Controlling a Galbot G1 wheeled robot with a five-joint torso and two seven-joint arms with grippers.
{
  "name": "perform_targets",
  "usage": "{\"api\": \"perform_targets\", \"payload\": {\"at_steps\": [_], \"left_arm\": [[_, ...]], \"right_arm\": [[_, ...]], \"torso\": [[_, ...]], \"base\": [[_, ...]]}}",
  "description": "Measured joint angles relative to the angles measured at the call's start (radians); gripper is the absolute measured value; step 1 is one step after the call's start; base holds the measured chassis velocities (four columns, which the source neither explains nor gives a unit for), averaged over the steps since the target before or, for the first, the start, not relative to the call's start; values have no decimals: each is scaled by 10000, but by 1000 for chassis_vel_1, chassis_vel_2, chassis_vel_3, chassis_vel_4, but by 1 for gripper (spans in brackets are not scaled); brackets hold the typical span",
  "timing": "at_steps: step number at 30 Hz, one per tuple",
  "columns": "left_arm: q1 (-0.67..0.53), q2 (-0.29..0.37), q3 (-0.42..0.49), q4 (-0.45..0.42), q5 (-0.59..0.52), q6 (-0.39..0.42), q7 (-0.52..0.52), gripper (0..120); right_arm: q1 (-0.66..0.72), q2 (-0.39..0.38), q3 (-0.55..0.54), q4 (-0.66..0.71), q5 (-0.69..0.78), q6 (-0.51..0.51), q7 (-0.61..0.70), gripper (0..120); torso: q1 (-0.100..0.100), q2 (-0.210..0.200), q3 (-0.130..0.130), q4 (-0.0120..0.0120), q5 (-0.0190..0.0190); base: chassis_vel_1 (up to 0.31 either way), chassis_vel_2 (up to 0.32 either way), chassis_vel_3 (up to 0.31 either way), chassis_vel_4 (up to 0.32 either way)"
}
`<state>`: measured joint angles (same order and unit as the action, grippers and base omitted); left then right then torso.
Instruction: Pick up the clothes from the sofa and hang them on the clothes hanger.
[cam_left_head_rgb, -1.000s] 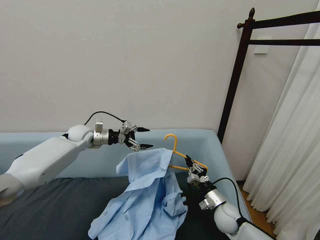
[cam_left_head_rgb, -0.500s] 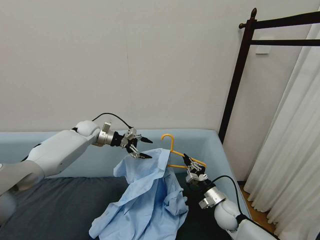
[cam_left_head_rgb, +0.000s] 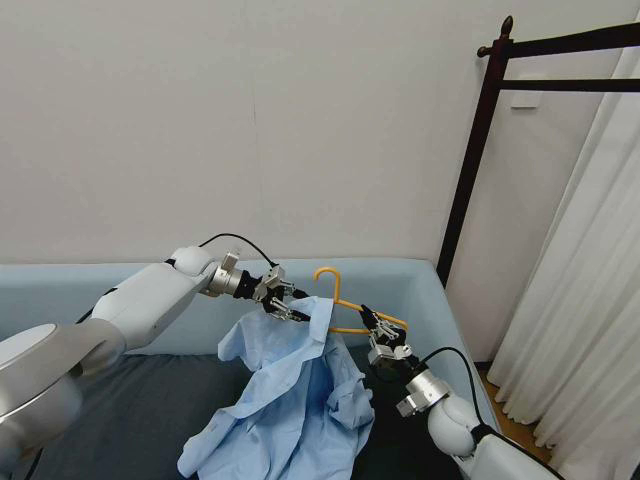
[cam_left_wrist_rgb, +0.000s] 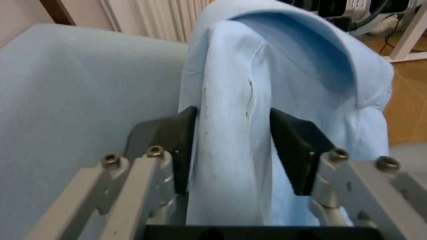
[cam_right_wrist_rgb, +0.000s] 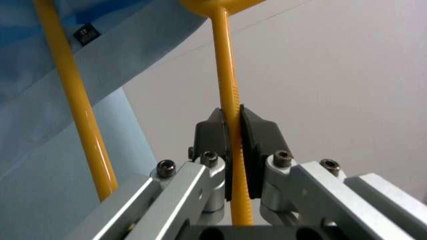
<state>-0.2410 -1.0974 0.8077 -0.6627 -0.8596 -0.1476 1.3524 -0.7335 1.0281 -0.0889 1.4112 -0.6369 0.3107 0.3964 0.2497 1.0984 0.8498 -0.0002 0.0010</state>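
Head view | blue sofa (cam_left_head_rgb: 412, 280) | white wall (cam_left_head_rgb: 250, 120) | curtain (cam_left_head_rgb: 590, 300) | right gripper (cam_left_head_rgb: 374, 324) grips hanger (cam_left_head_rgb: 326, 269)

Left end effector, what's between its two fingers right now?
In the left wrist view, a fold of the light blue shirt runs between the left end effector's open fingers.

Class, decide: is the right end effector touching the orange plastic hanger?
Touching. The right wrist view shows the right end effector clamped on the orange plastic hanger, with no gap.
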Motion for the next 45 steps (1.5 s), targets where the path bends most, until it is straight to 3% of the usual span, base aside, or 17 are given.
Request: {"api": "perform_targets", "payload": {"at_steps": [8,22,28,30,36,40,41,45], "left_arm": [[143,31,-219,66,121,-81,-109,8],[390,221,-231,-311,80,-172,-215,8],[521,184,-411,-228,78,-234,-215,8],[604,204,-577,-211,79,-264,-270,8],[726,330,-759,-109,96,-372,-375,8],[956,398,-1181,-60,108,-495,-612,8],[956,398,-1181,-60,108,-495,-612,8],[1134,504,-1492,-268,42,-536,-899,8]], "right_arm": [[-57,77,-25,-87,-197,129,51,4],[-119,-46,-127,165,90,-38,-127,5],[-237,-121,-171,462,247,-54,-255,21],[-385,-188,-174,691,382,-49,-264,36],[-748,-441,-80,1426,942,-163,-260,52],[-1513,-951,-250,2605,3816,-1198,-286,71],[-1513,-951,-250,2605,3816,-1198,-286,71],[-2115,-1284,-868,3890,8006,-3502,99,90]], "torso": [[0,0,0,-2,-1],[0,1,0,-1,0],[0,0,0,-1,-1],[0,0,0,-2,-1],[0,0,0,0,-1],[0,1,0,-3,-2],[0,1,0,-3,-2],[-1,1,-1,-5,-2]], "base": [[0,0,0,0],[0,0,0,0],[0,0,0,0],[0,0,0,0],[0,0,0,0],[0,0,0,0],[0,0,0,0],[0,0,0,0]]}}
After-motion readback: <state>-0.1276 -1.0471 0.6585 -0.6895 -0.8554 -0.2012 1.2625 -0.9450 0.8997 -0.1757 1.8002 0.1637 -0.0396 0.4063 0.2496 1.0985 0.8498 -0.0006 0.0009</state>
